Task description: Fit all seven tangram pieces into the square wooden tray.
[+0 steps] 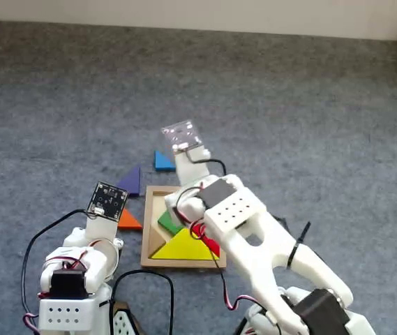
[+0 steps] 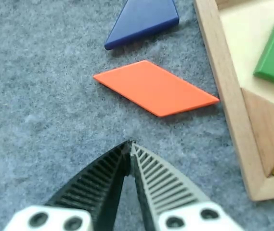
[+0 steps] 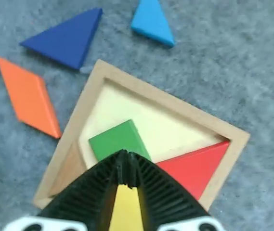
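The square wooden tray (image 3: 165, 98) holds a green square (image 3: 115, 137), a red triangle (image 3: 197, 166), a yellow triangle (image 3: 124, 207) and a tan wooden triangle (image 3: 69, 171). My right gripper (image 3: 124, 154) is shut and empty, its tips over the green square's near edge. On the carpet beside the tray lie an orange parallelogram (image 2: 156, 88), a dark blue triangle (image 2: 144, 19) and a light blue triangle (image 3: 151, 21). Shut and empty as well, my left gripper (image 2: 129, 144) sits just short of the orange parallelogram, not touching it.
Grey carpet (image 1: 289, 105) covers the whole work area, open beyond and to both sides of the tray (image 1: 146, 230). The right arm (image 1: 254, 244) overhangs the tray's right half. Cables (image 1: 149, 279) trail near the arm bases.
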